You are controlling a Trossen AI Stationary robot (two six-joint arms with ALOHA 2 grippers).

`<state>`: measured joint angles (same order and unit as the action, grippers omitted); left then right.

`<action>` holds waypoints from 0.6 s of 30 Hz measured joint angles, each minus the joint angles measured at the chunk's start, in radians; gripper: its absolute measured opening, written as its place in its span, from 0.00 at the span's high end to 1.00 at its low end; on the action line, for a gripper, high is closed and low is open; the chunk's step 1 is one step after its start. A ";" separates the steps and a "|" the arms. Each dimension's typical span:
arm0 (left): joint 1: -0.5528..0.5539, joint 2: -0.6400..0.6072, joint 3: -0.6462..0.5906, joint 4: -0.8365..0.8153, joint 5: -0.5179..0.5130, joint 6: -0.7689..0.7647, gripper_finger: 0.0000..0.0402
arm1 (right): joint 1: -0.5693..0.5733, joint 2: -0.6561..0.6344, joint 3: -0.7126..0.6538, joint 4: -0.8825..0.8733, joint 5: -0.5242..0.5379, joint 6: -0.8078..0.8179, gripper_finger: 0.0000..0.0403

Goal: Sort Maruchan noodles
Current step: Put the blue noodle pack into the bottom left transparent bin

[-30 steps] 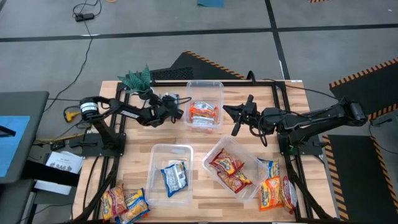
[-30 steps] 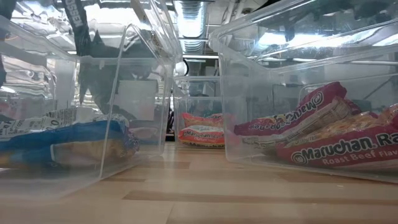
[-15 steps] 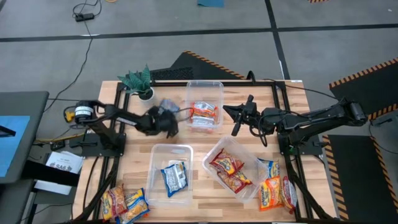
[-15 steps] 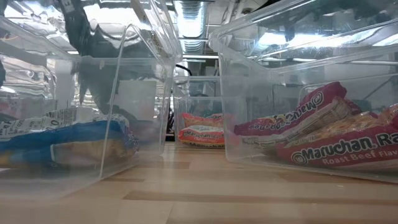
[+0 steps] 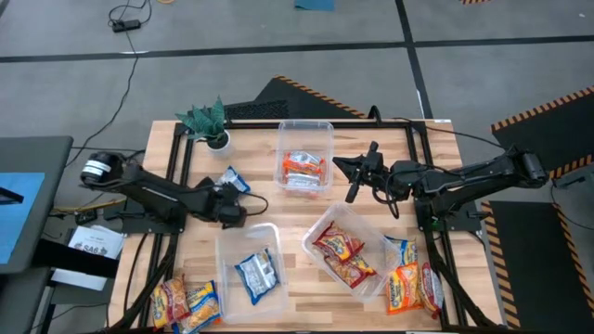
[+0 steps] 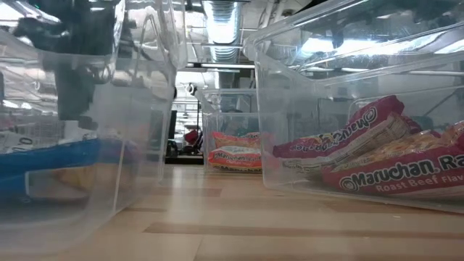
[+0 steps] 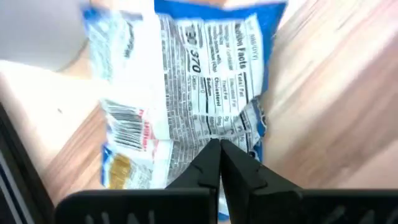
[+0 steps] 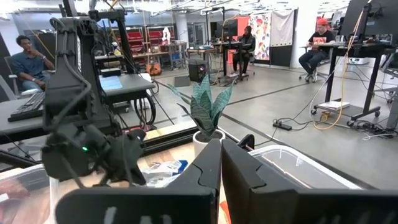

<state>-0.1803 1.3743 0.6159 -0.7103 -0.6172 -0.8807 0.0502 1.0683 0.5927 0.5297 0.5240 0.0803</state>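
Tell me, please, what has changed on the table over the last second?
The left tool, shut, swung from beside the plant toward the near bin, which shifted and turned a little. A blue packet was dragged over the wood with that tool. The right tool, the far bin and the other packets stayed put.

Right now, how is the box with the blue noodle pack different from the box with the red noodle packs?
The blue-pack bin holds one blue-white packet; the red-pack bin holds several red packets. The blue-pack bin lies nearly square with the table's edge; the red-pack bin lies turned at an angle. The blue-pack bin has the left gripper right at its rim; the red-pack bin has no gripper at it. Both are clear plastic rectangles.
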 joint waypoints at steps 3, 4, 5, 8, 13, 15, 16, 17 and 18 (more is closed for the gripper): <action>-0.024 -0.063 0.000 -0.026 -0.064 -0.025 1.00 | 0.000 0.000 0.000 0.001 0.000 0.000 0.91; -0.026 -0.086 0.000 -0.023 -0.084 -0.017 1.00 | 0.000 0.000 0.000 0.000 0.000 0.000 0.91; -0.026 -0.108 0.001 -0.021 -0.103 0.002 1.00 | 0.000 0.000 0.000 0.001 0.000 0.000 0.91; -0.023 -0.173 0.001 -0.020 -0.131 0.085 1.00 | 0.000 0.000 0.000 0.001 0.000 0.000 0.91; 0.008 -0.279 0.001 -0.026 -0.149 0.177 1.00 | 0.000 0.000 0.000 0.001 0.000 0.000 0.91; 0.035 -0.312 0.002 -0.034 -0.142 0.204 0.98 | 0.000 0.000 0.000 0.001 0.000 0.000 0.91; 0.052 -0.327 0.002 -0.042 -0.126 0.220 0.97 | 0.000 0.000 0.000 0.000 0.000 0.000 0.91; 0.072 -0.339 0.002 -0.047 -0.101 0.240 0.96 | 0.000 0.000 0.000 0.001 0.000 0.000 0.91; 0.094 -0.350 0.002 -0.046 -0.072 0.261 0.94 | 0.000 0.000 0.000 0.001 0.000 0.000 0.91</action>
<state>-0.0863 1.0248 0.6178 -0.7568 -0.6894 -0.6199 0.0502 1.0683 0.5926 0.5304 0.5240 0.0804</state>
